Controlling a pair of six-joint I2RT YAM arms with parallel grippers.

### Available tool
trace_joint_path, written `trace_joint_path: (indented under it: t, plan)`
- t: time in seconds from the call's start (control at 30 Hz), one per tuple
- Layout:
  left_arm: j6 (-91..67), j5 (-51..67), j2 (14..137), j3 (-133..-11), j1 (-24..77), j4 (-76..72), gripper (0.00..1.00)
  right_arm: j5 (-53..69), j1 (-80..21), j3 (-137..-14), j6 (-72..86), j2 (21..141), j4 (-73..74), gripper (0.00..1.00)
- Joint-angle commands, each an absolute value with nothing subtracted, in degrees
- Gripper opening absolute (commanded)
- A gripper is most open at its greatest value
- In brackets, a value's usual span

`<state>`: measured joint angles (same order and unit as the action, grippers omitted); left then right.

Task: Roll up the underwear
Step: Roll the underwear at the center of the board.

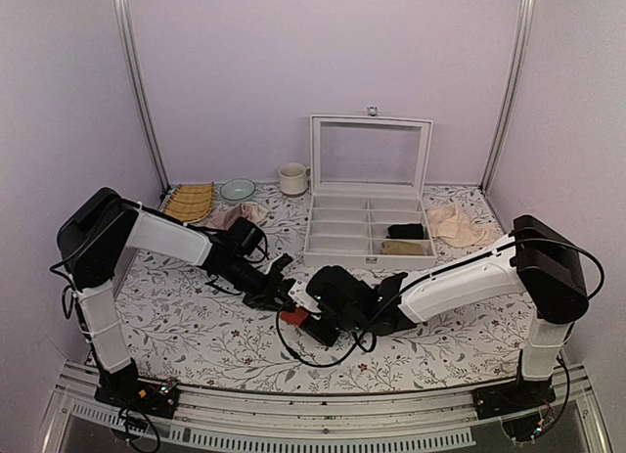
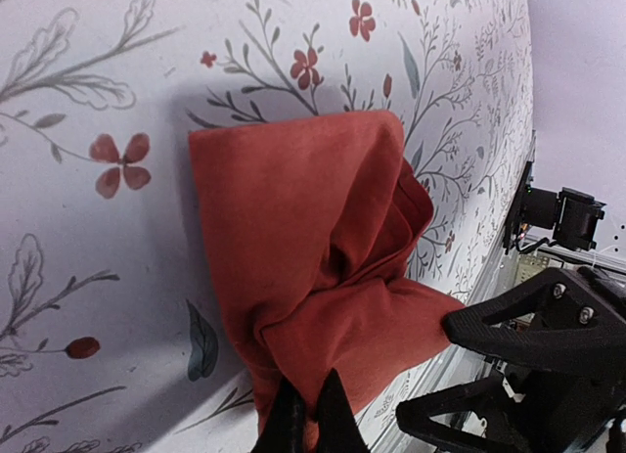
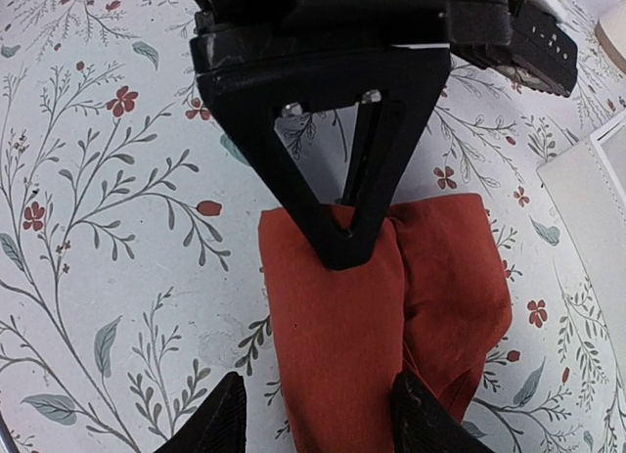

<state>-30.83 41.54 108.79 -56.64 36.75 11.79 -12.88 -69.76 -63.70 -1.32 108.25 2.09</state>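
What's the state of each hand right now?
Left hand: closed, pinching the underwear.
Right hand: open, straddling the underwear, not gripping it.

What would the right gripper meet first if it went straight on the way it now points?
The underwear: it lies between the open fingers of the right gripper. Just beyond stands the shut left gripper, pinching that cloth, though depth is unclear.

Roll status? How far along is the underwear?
Done: the underwear is folded into a narrow, layered bundle on the table; no waistband shows. In hand: the left gripper is shut, apparently pinching one end, and the right gripper is open, straddling the other end. Left: it is a loose fold, not a tight roll yet, so the rolling itself seems mostly ahead.
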Motion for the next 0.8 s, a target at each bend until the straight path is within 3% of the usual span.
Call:
trace_joint_path:
  t: [0.0,0.5,0.77]
  plan:
    - [-30.0,40.3,109.9,-57.1,37.3,13.4,0.0,-12.0,-70.2,-64.9,-1.1,113.1,2.7,0.5]
    - [-30.0,40.3,109.7,-56.8,37.2,13.4,0.0,-11.9,-70.0,-65.1,-0.3,116.4,3.7,0.49]
    - [-30.1,40.3,109.6,-56.6,37.2,13.4,0.0,-12.5,-70.1,-64.9,1.9,116.2,3.5,0.37]
